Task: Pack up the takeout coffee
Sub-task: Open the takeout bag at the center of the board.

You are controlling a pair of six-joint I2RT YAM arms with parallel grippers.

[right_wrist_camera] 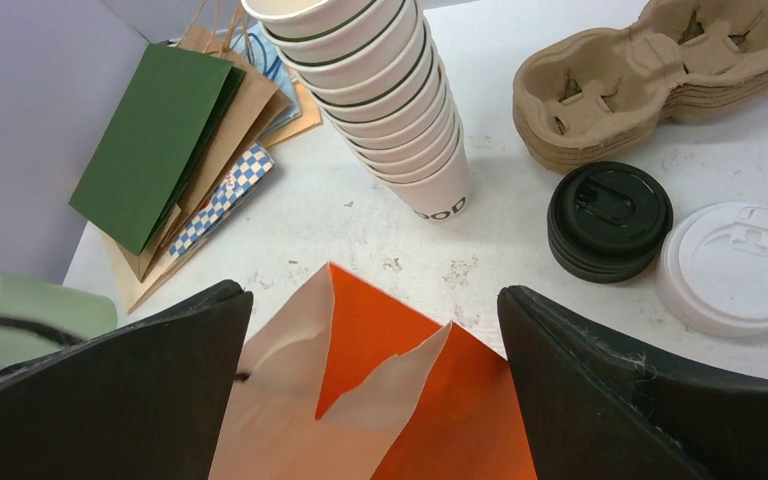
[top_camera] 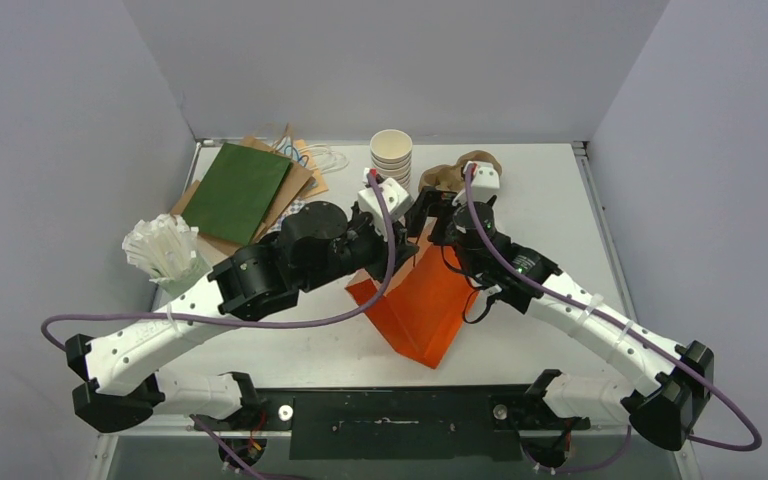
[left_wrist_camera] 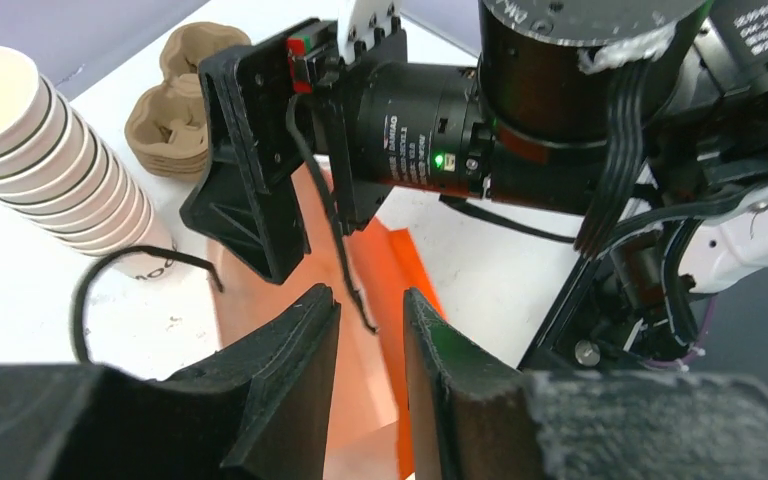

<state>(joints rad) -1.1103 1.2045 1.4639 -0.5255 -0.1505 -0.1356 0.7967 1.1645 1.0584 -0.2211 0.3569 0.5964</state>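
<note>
left gripper (left_wrist_camera: 368,300): jaws nearly closed, grasp cannot tell | right gripper (right_wrist_camera: 370,300): released wide, mouth of orange paper bag (right_wrist_camera: 460,420) lies between its fingers (right_wrist_camera: 600,400) | lidded coffee cups: unseen

Table (right_wrist_camera: 340,215): white, surface scuffed. Orange paper bag (right_wrist_camera: 430,410) at mid-table, mouth open, pale lining showing; beyond it a stack of lidless white cups (right_wrist_camera: 405,120), nested, mouths up (part lettering on the lowest cup). Right of the cups, nested brown pulp cup carriers (right_wrist_camera: 650,75); nearer than those, a short stack of black lids (right_wrist_camera: 610,215), with white lids (right_wrist_camera: 745,265) just beside on the right. Far left corner: flat green bag (right_wrist_camera: 155,140) lying atop brown paper bags (right_wrist_camera: 255,100) and a blue-checked bag (right_wrist_camera: 222,197). Left edge: pale green holder (top_camera: 185,275) filled with white sticks (top_camera: 160,245); their kind cannot be told.
</note>
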